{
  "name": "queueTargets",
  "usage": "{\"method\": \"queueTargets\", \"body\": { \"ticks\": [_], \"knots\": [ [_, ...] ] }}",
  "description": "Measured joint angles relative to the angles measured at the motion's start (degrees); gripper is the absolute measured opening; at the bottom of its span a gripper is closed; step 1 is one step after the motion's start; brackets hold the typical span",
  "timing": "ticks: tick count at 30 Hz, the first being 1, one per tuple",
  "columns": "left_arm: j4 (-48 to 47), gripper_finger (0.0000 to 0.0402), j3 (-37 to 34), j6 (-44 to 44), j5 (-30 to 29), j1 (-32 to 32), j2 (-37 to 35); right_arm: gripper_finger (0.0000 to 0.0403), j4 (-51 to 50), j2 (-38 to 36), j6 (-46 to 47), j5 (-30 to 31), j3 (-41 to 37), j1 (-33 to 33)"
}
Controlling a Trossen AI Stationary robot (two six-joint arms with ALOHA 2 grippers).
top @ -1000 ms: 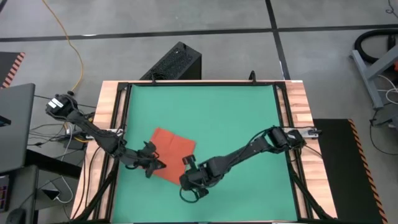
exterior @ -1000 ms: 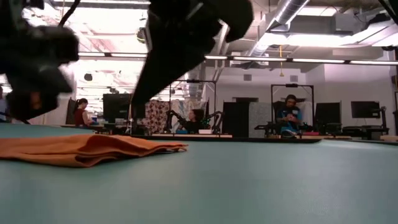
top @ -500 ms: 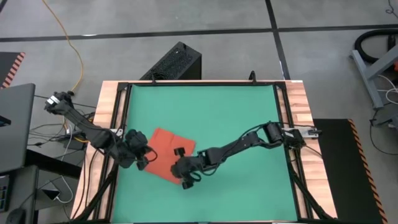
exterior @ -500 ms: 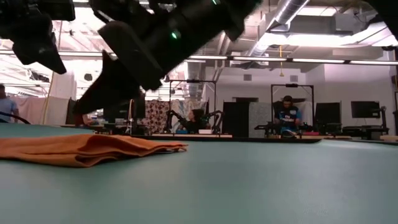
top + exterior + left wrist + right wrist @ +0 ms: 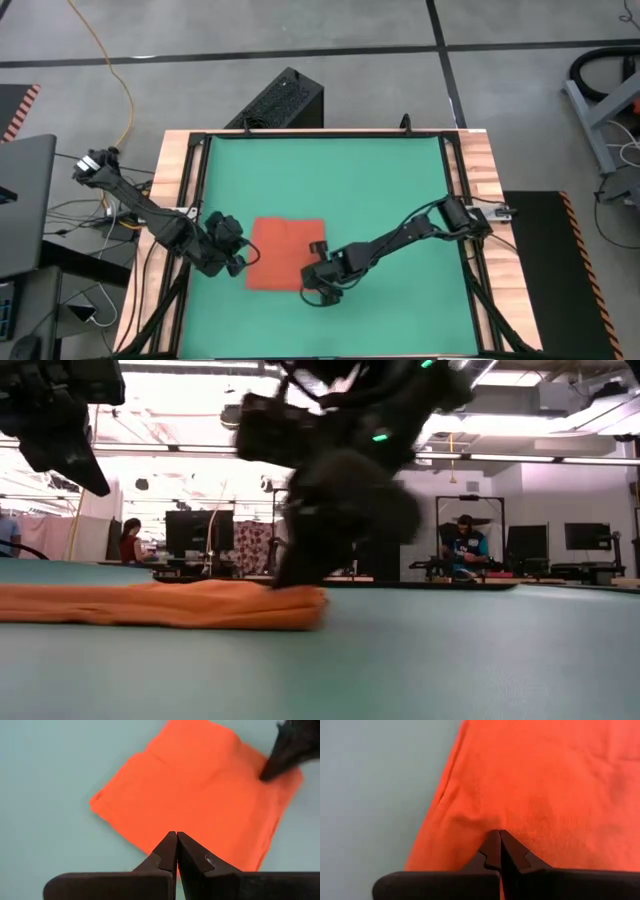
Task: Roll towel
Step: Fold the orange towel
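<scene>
The towel (image 5: 283,250) is an orange-red cloth, folded into a flat rectangle on the green mat (image 5: 380,190), left of centre toward the near side. In the low view the towel (image 5: 160,605) lies as a low thick pad. My right gripper (image 5: 318,270) is shut, with its tips down on the towel's near right part. My left gripper (image 5: 176,836) is shut and hangs just off the towel's left edge (image 5: 248,255). It is raised above the mat in the low view (image 5: 85,470) and touches nothing. My right gripper presses its shut fingertips (image 5: 492,842) down on the towel's top layer (image 5: 485,822), near its near right corner. The fingers slant down from the table's right. The cloth dimples and creases around the tips. The towel lies flat on the mat.
Wooden borders (image 5: 480,200) and black rails frame the mat. A black box (image 5: 280,100) stands beyond the far edge. Bare mat stretches to the right and far side of the towel. People sit at desks in the room behind (image 5: 465,545).
My right gripper has come down from above the mat's near side onto the towel. The towel has turned about flat on the mat, from a skewed lie to one square with the table's edges. My left gripper has risen from the towel's left corner and tipped.
</scene>
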Motion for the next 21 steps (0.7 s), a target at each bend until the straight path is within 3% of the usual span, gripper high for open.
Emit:
{"method": "queueTargets", "body": {
  "ticks": [4,9,14,18,21],
  "knots": [
    [9.8,0.0,0.0,5.9,1.3,0.0,7.0,0.0013,-13.0,-1.9,-1.2,1.3,0.0,0.2],
    [23.4,0.0,0.0,19.3,3.1,0.3,15.3,0.0013,-22.1,-5.5,-5.9,8.7,-0.3,-2.3],
    [24.1,0.0,0.0,29.2,0.2,2.9,17.4,0.0011,-22.4,-11.8,-8.4,18.8,-1.0,-4.7],
    [23.8,0.0,0.0,39.7,-6.4,8.3,17.3,0.001,-18.1,-19.2,-5.8,17.7,-0.3,-2.7],
    [24.9,0.0,0.0,45.4,-4.7,14.5,17.3,0.001,-13.2,-20.1,-4.4,17.3,-0.6,-0.1]
  ]
}}
